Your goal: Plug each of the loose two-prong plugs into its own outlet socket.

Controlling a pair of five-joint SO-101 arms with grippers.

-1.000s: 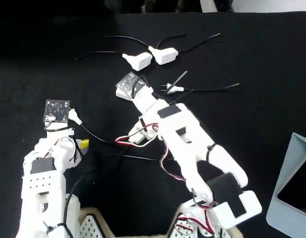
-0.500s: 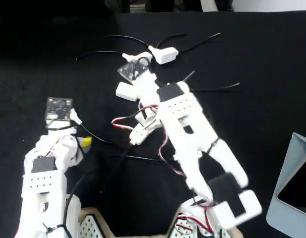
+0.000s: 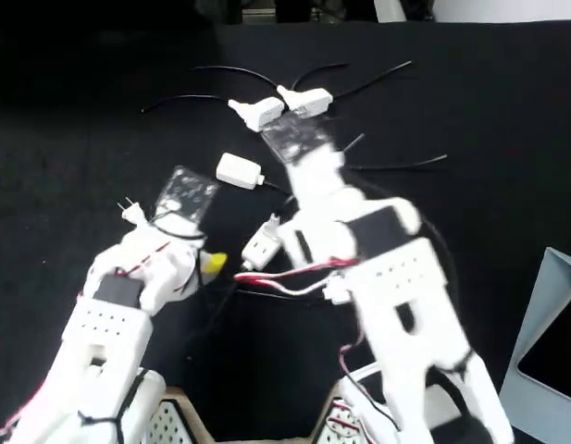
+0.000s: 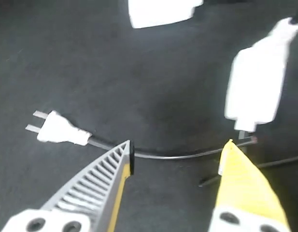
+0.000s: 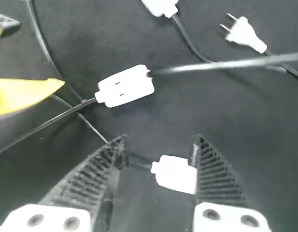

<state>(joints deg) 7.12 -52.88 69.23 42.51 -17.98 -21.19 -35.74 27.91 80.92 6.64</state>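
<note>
While both arms lean over the black worktop [image 3: 470, 111], the left gripper [image 4: 177, 144] hangs with its jaws wide, straddling the black cable [image 4: 163, 154] just behind a loose two-prong plug [image 4: 59, 131]. The plug lies flat, its prongs facing away from the gripper. The right gripper [image 5: 159, 139], only part open, stands over a white cable end [image 5: 177, 175]; whether that piece is plug or socket cannot be told. An outlet socket [image 5: 125, 86] with two slots lies near it, untouched, and no plug seen here is seated yet. The step appears to be the first pick-up. To do it well, the left gripper should shift along the cable to the plug's white body rather than pinch the cord. It should close squarely across the flat sides and leave the prongs free to line up with the slots before any push.
</note>
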